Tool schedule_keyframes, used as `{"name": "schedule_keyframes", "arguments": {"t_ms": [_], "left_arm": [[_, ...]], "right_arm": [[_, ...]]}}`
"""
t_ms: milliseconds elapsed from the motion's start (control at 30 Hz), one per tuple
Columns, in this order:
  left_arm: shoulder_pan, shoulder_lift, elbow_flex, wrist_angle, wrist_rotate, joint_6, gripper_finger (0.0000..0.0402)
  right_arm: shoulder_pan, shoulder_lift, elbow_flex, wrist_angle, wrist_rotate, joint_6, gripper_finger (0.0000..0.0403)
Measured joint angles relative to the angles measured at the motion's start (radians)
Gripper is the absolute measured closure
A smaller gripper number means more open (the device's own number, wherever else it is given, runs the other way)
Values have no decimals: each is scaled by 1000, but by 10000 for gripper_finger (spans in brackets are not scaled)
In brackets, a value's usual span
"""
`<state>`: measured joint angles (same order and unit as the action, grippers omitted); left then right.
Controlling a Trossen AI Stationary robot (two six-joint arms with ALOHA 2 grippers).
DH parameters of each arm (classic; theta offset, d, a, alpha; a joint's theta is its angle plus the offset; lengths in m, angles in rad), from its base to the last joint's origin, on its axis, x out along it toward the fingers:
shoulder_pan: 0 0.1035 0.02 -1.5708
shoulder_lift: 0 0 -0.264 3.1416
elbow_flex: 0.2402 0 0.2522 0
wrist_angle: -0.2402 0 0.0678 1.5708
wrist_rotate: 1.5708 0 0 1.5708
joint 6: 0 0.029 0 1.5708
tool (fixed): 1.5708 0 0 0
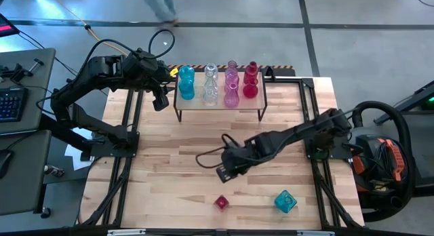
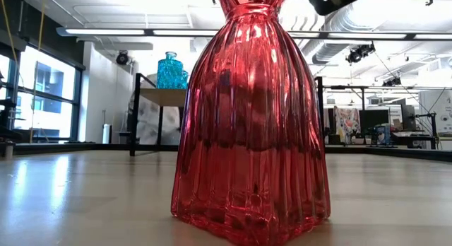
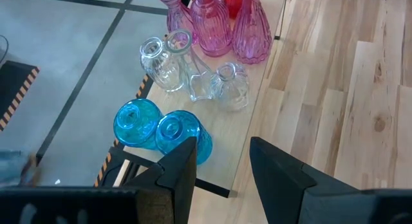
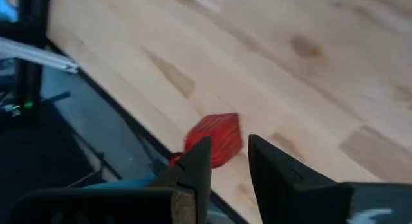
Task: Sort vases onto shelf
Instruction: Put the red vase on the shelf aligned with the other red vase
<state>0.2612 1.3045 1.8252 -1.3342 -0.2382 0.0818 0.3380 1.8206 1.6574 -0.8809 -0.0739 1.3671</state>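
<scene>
Teal vases: two translucent teal-blue glass vases stand at the left end of the light wood shelf on thin black legs.
Left gripper: just beside that end, fingers parted, empty.
Red vase: small ribbed red glass vase upright near the table's front edge.
Right gripper: nearer arm, fingers apart, empty; vase just ahead, apart.
Blue vase: faceted teal one to the right.

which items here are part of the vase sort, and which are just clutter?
Job:
- shelf, with blue, clear, pink and red vases on it
- red vase loose on the table
- teal vase loose on the table
- left gripper, open, beside the shelf
- right gripper, open, above the red vase

Clutter:
- keyboard
- black cable
</scene>
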Motion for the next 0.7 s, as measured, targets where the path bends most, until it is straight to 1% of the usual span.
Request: {"name": "schedule_keyframes", "arguments": {"t_ms": [333, 533, 700], "left_arm": [[0, 0, 0, 0, 0, 0, 266], [0, 0, 0, -1, 0, 0, 266], [0, 0, 0, 1, 0, 0, 266]], "right_arm": [[71, 5, -88, 188, -15, 26, 320], [100, 63, -90, 263, -50, 32, 320], [108, 92, -90, 299, -58, 50, 320]]}}
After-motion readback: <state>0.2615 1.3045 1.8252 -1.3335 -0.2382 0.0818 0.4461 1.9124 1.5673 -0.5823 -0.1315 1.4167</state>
